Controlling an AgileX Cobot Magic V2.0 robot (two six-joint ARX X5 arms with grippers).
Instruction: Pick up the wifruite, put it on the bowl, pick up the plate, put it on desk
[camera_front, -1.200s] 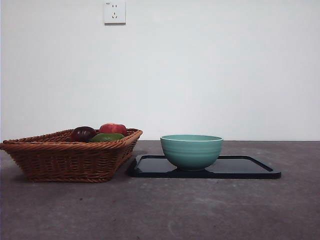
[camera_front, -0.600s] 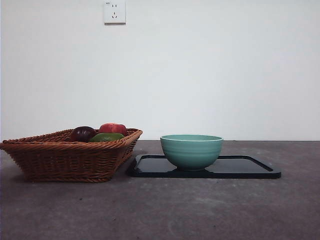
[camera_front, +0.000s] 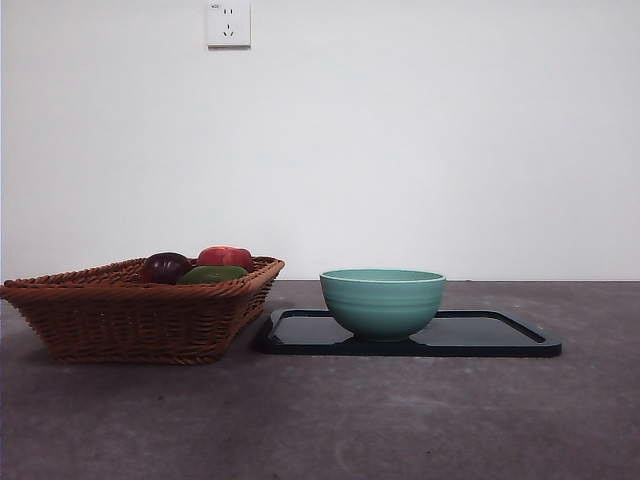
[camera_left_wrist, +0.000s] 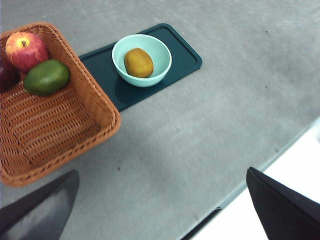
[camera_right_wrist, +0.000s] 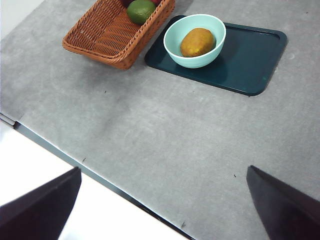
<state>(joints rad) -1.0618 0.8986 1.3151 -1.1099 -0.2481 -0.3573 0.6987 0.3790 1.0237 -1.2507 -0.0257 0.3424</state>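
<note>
The brownish-orange wifruite (camera_left_wrist: 138, 62) (camera_right_wrist: 198, 42) lies inside the mint-green bowl (camera_front: 383, 302) (camera_left_wrist: 165, 57) (camera_right_wrist: 193, 62). In the front view the bowl's wall hides it. The bowl stands on the left part of a dark rectangular plate (camera_front: 490, 337) (camera_left_wrist: 182, 50) (camera_right_wrist: 250, 62) on the grey desk (camera_front: 330, 420). My left gripper (camera_left_wrist: 161, 171) and my right gripper (camera_right_wrist: 164, 170) are both open and empty. They hang high over the desk's front edge, far from the bowl. Neither arm shows in the front view.
A wicker basket (camera_front: 140, 315) (camera_left_wrist: 60, 125) (camera_right_wrist: 107, 37) stands left of the plate, almost touching it. It holds a red apple (camera_front: 226, 257) (camera_left_wrist: 26, 50), a green fruit (camera_front: 213, 274) (camera_left_wrist: 46, 77) and a dark purple fruit (camera_front: 165, 267). A wall socket (camera_front: 229, 23) is behind.
</note>
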